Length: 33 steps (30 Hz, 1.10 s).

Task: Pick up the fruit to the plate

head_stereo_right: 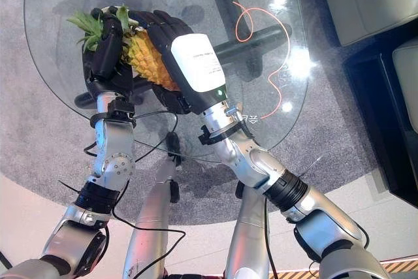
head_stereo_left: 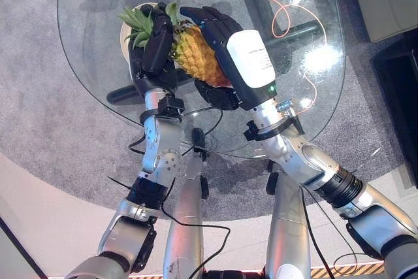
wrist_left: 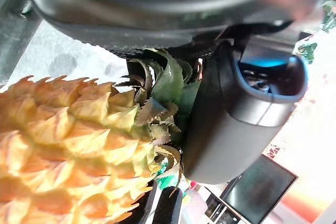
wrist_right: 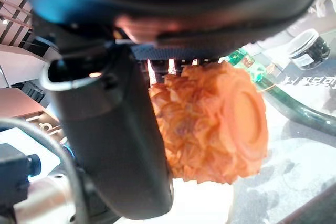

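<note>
I hold the pineapple [head_stereo_left: 196,53] between both my hands, in the upper left of the head views, above the round glass table [head_stereo_left: 307,102]. My left hand [head_stereo_left: 157,47] is curled round its green leafy crown, the leaves sticking out past my fingers toward the upper left. My right hand [head_stereo_left: 219,31] rests against the yellow body from the right, fingers stretched out along it and thumb [wrist_right: 113,145] pressed along its side; my wrist view shows the flat cut base [wrist_right: 247,119] of the fruit just past the thumb. A pale plate [head_stereo_left: 125,31] peeks out under the crown and my left hand. An orange cord [head_stereo_left: 287,14] lies on the glass toward the upper right.
</note>
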Available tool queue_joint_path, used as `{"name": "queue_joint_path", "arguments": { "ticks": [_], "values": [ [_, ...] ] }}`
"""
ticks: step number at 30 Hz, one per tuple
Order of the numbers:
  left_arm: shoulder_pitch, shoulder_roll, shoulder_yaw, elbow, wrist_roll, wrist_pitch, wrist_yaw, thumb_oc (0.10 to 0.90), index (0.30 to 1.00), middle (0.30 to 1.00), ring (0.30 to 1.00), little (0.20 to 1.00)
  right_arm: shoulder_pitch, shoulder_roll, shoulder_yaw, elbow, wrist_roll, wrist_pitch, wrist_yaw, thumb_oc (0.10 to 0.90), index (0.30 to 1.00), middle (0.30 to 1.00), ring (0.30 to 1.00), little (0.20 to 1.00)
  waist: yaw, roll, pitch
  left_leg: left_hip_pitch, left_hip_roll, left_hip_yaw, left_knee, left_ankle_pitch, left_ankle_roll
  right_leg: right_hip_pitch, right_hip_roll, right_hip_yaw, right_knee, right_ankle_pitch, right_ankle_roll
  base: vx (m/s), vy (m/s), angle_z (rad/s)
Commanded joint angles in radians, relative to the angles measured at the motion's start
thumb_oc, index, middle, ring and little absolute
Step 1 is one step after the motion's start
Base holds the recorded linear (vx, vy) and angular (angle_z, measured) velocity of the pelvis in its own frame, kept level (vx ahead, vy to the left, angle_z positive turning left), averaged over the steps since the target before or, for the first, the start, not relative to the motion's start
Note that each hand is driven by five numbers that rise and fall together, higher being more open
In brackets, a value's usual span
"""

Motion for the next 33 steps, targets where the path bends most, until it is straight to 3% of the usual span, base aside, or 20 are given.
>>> {"name": "queue_joint_path", "arguments": {
  "ticks": [1, 8, 20, 33],
  "values": [
    [-0.106, 0.049, 0.066, -0.077, 0.133, -0.125, 0.046, 0.100, 0.300, 0.300, 0.300, 0.200, -0.114, 0.039, -0.107, -0.138, -0.017, -0.063, -0.119, 0.800, 0.900, 0.900, 0.900, 0.900, 0.022, -0.019, -0.017, 0.028, -0.060, 0.033, 0.046, -0.112, 0.020, 0.074, 0.036, -0.085, -0.189, 0.094, -0.002, 0.00, 0.000, 0.00],
    [-0.101, 0.058, 0.080, -0.074, 0.206, -0.116, 0.123, 0.100, 0.300, 0.300, 0.300, 0.200, -0.105, 0.042, -0.116, -0.148, -0.023, -0.066, -0.108, 0.800, 0.900, 0.900, 0.900, 0.900, 0.024, -0.020, -0.017, 0.022, -0.059, 0.030, 0.050, -0.113, 0.020, 0.069, 0.036, -0.084, -0.184, 0.092, -0.001, 0.00, 0.000, 0.00],
    [-0.102, 0.025, 0.106, -0.088, 0.204, -0.230, 0.254, 0.100, 0.300, 0.300, 0.300, 0.200, -0.109, 0.060, -0.113, -0.144, -0.038, -0.055, -0.112, 0.800, 0.900, 0.900, 0.900, 0.900, 0.028, -0.025, -0.017, 0.009, -0.061, 0.022, 0.047, -0.105, 0.019, 0.062, 0.041, -0.087, -0.187, 0.095, -0.004, 0.00, 0.000, 0.00],
    [-0.119, 0.006, 0.129, -0.103, 0.278, -0.311, 0.409, 0.100, 0.300, 0.300, 0.300, 0.200, -0.118, 0.065, -0.106, -0.141, -0.029, -0.049, -0.126, 0.800, 0.900, 0.900, 0.900, 0.900, 0.029, -0.030, -0.017, 0.006, -0.063, 0.017, 0.047, -0.103, 0.016, 0.062, 0.041, -0.086, -0.188, 0.095, -0.002, 0.00, 0.000, 0.00]
  ]
}}
